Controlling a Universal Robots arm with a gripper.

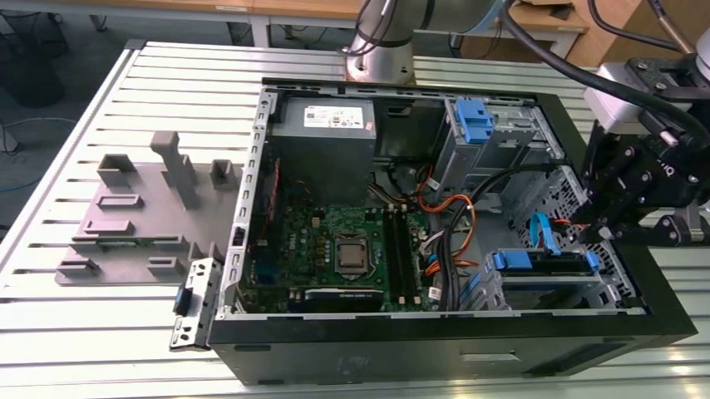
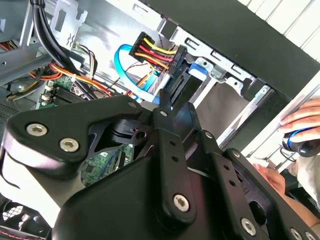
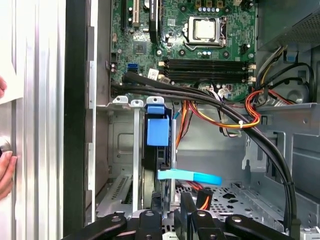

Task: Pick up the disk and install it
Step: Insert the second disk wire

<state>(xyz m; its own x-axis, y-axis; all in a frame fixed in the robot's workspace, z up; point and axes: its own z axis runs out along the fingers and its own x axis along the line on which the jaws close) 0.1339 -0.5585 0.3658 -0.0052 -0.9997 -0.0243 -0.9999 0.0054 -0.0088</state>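
Disk (image 1: 540, 264) sits in the lower drive bay of the open PC case (image 1: 444, 353), near the front corner at the exterior view's right, blue rails on its edges. In the first wrist view it (image 3: 159, 150) stands edge-on in the metal cage (image 3: 122, 150), blue tab toward the motherboard (image 3: 165, 35). In the second wrist view its blue end (image 2: 200, 67) shows just beside a black connector w/ red/yellow/black wires (image 2: 152, 52).

Hand (image 1: 599, 231) hangs over the case's right side in the exterior view, just above and beside the disk bay, near a light-blue data cable (image 1: 540, 233). Fingers look drawn close together in both wrist views (image 2: 172, 107) (image 3: 172, 212), nothing visibly between them; whether they touch the disk, can't tell.

Further out: grey power supply (image 1: 324, 125) at the case's back corner, a second blue bracket (image 1: 473, 120) on the upper cage, grey fixture block (image 1: 139, 208) on the slatted table (image 1: 66, 299) at the exterior view's left. A person's hand (image 2: 300, 122) rests at the table edge by the case.
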